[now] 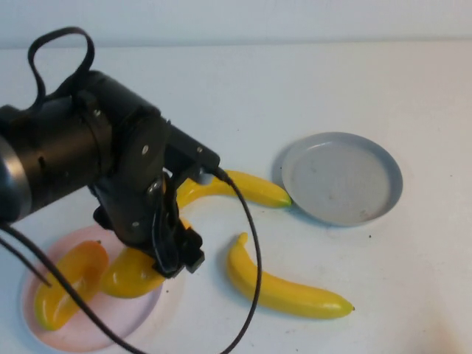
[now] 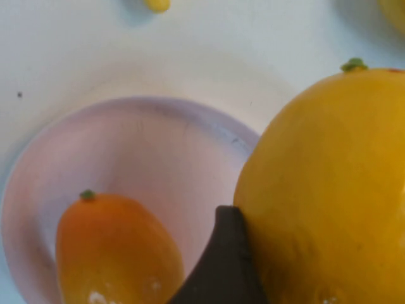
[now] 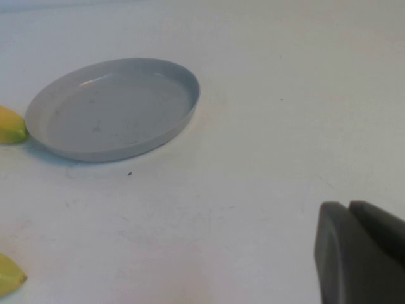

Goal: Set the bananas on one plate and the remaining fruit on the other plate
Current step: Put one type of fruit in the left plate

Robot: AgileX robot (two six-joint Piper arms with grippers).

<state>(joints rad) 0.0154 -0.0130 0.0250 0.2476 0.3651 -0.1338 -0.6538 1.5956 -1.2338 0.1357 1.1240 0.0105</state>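
L gripper (image 1: pixel 177 254), lower left of frame, jaws wide round second mango (image 1: pixel 133 274) over pink plate (image 1: pixel 88 333) rim – likely dropping it; R gripper (image 3: pixel 361 253) shut, empty, parked nr grey plate (image 1: pixel 343 177).

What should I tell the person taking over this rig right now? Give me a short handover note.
Left gripper: over the pink plate's edge, closed on the second mango, not yet released.
Right gripper: shut, parked to the right of the grey plate.
Done: first mango lies on the pink plate.
Left: release the second mango there; move both bananas from the table onto the grey plate, which holds nothing.
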